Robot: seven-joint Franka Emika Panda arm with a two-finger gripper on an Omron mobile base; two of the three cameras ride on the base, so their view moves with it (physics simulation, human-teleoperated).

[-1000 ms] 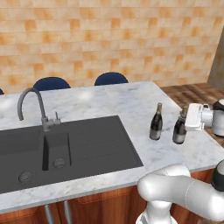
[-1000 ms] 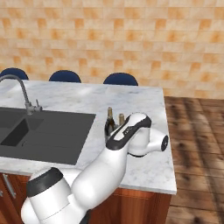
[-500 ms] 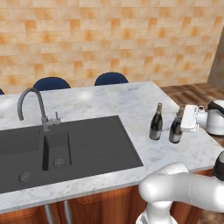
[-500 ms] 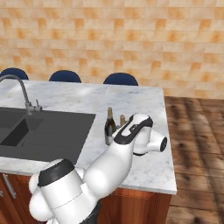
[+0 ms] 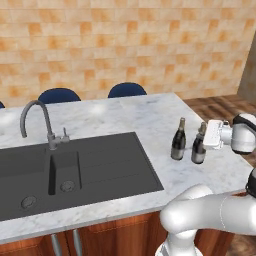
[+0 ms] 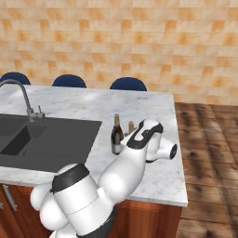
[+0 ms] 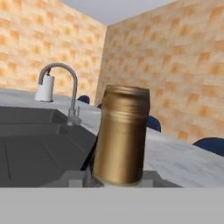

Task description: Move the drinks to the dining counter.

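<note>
Two dark wine bottles with gold-foil necks, upright, close together near the right end of the marble counter (image 5: 125, 117); left bottle (image 5: 178, 140) free-standing; right bottle (image 5: 198, 145) by the counter's edge.

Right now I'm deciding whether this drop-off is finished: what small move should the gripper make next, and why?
Probably open the jaws and back away. The gripper is shut on the wine bottle, which looks upright on the dining counter beside the other bottle.
</note>
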